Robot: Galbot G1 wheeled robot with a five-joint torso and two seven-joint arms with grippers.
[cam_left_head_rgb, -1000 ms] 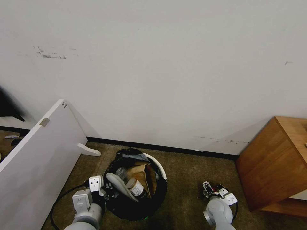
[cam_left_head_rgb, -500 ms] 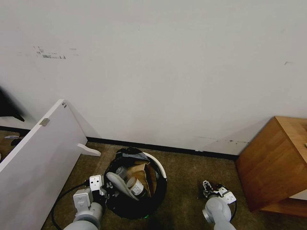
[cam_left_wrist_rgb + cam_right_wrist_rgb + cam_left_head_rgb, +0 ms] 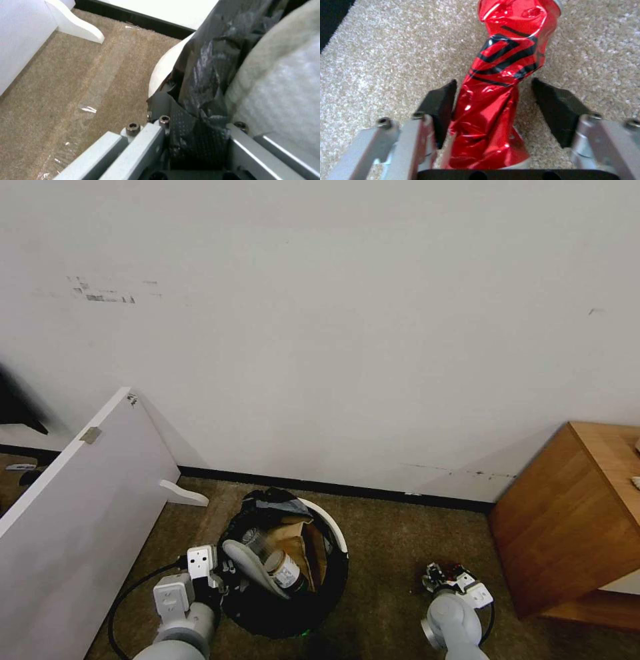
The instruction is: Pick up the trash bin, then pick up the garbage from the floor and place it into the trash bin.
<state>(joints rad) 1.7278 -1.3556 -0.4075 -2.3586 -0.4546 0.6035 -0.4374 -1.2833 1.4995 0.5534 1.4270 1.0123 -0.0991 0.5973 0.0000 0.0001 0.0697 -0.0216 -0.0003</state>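
The trash bin point(image 3: 337, 537), white with a black bag over its rim, stands on the carpet near the wall. It holds a white slipper point(image 3: 248, 565), a clear bottle point(image 3: 284, 571) and a brown paper bag point(image 3: 297, 543). My left gripper point(image 3: 223, 575) is shut on the bin's bag-covered rim point(image 3: 200, 95), and the left wrist view shows the black bag pinched between the fingers point(image 3: 160, 125). My right gripper point(image 3: 445, 575) is down at the carpet, open, around a crushed red can point(image 3: 506, 50). One pad point(image 3: 440, 105) touches the can and the other stands a little off it.
A white board point(image 3: 73, 513) leans at the left, close to my left arm. A wooden cabinet point(image 3: 573, 520) stands at the right. The white wall with a black baseboard point(image 3: 333, 490) runs just behind the bin. A scrap of clear film point(image 3: 86, 109) lies on the carpet.
My right gripper has settled slightly lower and nearer, with red now showing at its fingers. The camera drifted a little. The left gripper and the bin stay put.
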